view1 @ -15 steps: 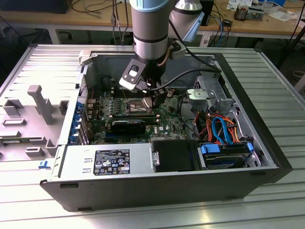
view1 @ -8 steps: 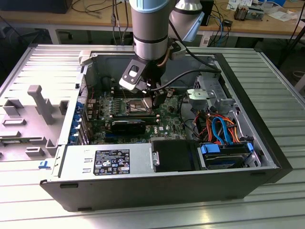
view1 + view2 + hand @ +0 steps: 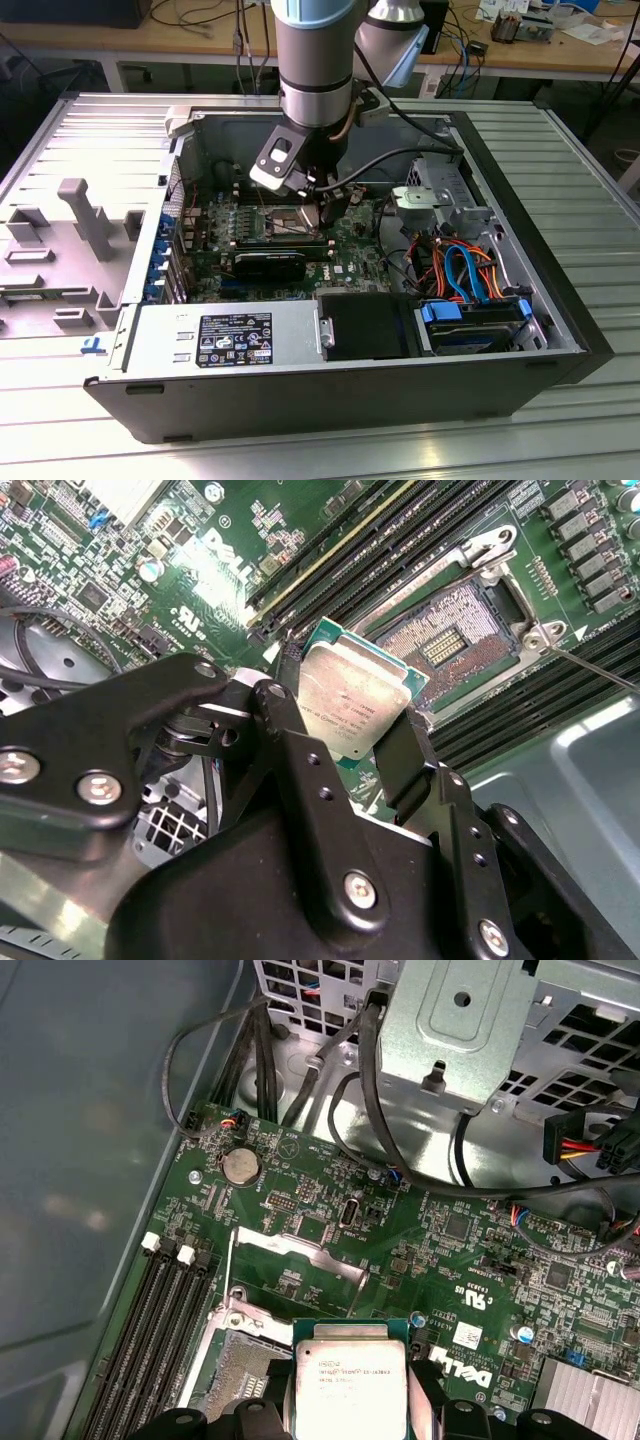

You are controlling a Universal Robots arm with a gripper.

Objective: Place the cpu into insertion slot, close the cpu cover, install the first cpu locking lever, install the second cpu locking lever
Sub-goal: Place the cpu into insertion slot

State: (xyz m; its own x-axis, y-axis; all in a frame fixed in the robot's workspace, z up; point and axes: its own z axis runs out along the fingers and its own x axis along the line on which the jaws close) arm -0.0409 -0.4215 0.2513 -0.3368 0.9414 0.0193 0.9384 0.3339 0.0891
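Exterior view: the arm (image 3: 315, 60) reaches down into an open case (image 3: 300, 385). The case lies on a ribbed metal table (image 3: 580, 180).
Gripper place: the gripper (image 3: 330, 212) hangs low over the green board (image 3: 365, 255), near the middle of the case.
Second wrist view: the gripper (image 3: 345, 715) is squeezed tight on the cpu (image 3: 355, 705).
Fingers: two black fingers (image 3: 405, 755) press on two opposite edges of the chip, one on each side.
Cpu: it has a silvery top and a thin green edge. It is held tilted, up off the board, just beside the slot (image 3: 455, 645).
Slot: it is open and its many tiny pins show bare.
Cover: the cover (image 3: 300, 1252) is swung up and stands at one edge of the slot.
Lever: a thin wire lever (image 3: 590, 672) runs away from one corner of the slot.
Memory slots: the long black memory slots (image 3: 360, 575) run along the board next to the slot.
First wrist view: the cpu (image 3: 348, 1380) sits between the black fingers (image 3: 428, 1400). The slot (image 3: 245, 1360) is just beside it and partly behind it.
Battery: a round silver battery (image 3: 240, 1166) lies flat on the board, well apart from the slot.
Cage: a silver metal cage (image 3: 460, 1020) stands past the board, with black cables (image 3: 370, 1110) hanging by it.
Grey box: a grey box (image 3: 225, 340) with a label sits at the near side of the case.
Drives: drives (image 3: 470, 325) with blue parts sit toward the exterior view's right.
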